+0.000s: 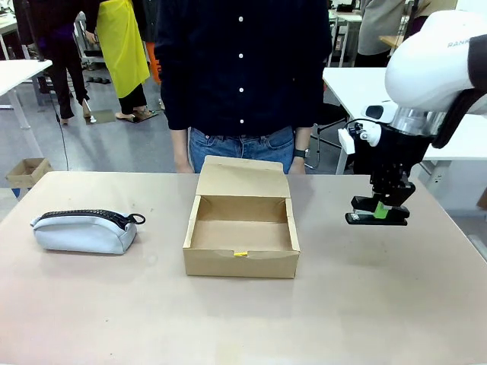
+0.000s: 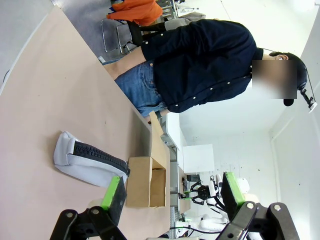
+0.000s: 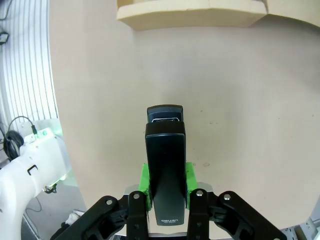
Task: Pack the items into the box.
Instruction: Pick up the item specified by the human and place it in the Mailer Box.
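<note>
While the left gripper [image 2: 172, 196] stands wide open and empty, the grey zippered pouch [image 2: 85, 161] and the cardboard box [image 2: 139, 182] lie beyond its fingertips. A yellow sliver [image 1: 240, 253] against the box's front wall may be the utility knife. Farther right, the right arm points straight down, its gripper [image 1: 383, 209] clamped on the black stapler [image 1: 365, 219], held level between the green pads [image 3: 144, 179].

A pale beige tabletop [image 1: 380, 304] spans the foreground under soft, even light. Beyond it lies grey floor [image 1: 114, 144], with a left white table [image 1: 19, 72] and a right white table [image 1: 358, 84] (a small cardboard carton [image 1: 27, 171] sits on the floor).
</note>
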You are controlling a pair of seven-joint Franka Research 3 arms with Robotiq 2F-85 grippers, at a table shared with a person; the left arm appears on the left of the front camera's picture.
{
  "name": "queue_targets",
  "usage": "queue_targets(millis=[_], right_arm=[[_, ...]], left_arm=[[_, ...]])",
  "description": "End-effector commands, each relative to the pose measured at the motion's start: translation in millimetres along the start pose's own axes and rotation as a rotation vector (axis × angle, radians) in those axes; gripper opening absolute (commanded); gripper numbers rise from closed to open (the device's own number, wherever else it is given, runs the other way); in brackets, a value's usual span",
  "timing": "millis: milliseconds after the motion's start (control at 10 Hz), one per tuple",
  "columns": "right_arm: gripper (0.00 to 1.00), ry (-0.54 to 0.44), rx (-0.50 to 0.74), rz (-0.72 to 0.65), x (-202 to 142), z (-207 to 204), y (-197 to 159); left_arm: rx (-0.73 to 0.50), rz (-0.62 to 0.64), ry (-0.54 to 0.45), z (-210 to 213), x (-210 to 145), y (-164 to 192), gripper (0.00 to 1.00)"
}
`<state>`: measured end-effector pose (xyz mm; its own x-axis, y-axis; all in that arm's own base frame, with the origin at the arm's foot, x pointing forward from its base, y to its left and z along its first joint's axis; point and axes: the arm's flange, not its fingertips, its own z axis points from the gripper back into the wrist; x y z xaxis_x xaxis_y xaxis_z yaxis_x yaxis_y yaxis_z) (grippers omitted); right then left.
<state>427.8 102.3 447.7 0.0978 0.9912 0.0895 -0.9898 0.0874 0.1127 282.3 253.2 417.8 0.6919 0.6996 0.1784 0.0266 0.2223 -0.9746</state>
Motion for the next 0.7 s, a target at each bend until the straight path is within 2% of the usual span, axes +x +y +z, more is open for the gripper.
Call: queue_targets(millis=[0, 100, 300, 500, 600], right_arm=[[0.32, 0.053, -0.120, -0.058, 29.7, 13.4, 7.3], [0.32, 0.027, -0.170, -0.037, 59.5, 16.8, 3.0], [0.32, 0.073, -0.154, 0.069, 126.1, 18.9, -1.8], [0.32, 0.090, -0.193, 0.199, 209.4, 0.8, 4.1], [0.32, 0.106, -0.204, 0.230, 239.4, -15.5, 7.0]], left_arm=[[-0.023, -0.017, -0.012, 0.0, 0.6, -0.8, 1.00], [-0.023, -0.017, -0.012, 0.0, 0.6, -0.8, 1.00], [-0.023, -0.017, -0.012, 0.0, 0.6, -0.8, 1.00], [-0.023, -0.017, -0.012, 0.0, 0.6, -0.8, 1.00], [-0.023, -0.017, -0.012, 0.0, 0.6, -0.8, 1.00]])
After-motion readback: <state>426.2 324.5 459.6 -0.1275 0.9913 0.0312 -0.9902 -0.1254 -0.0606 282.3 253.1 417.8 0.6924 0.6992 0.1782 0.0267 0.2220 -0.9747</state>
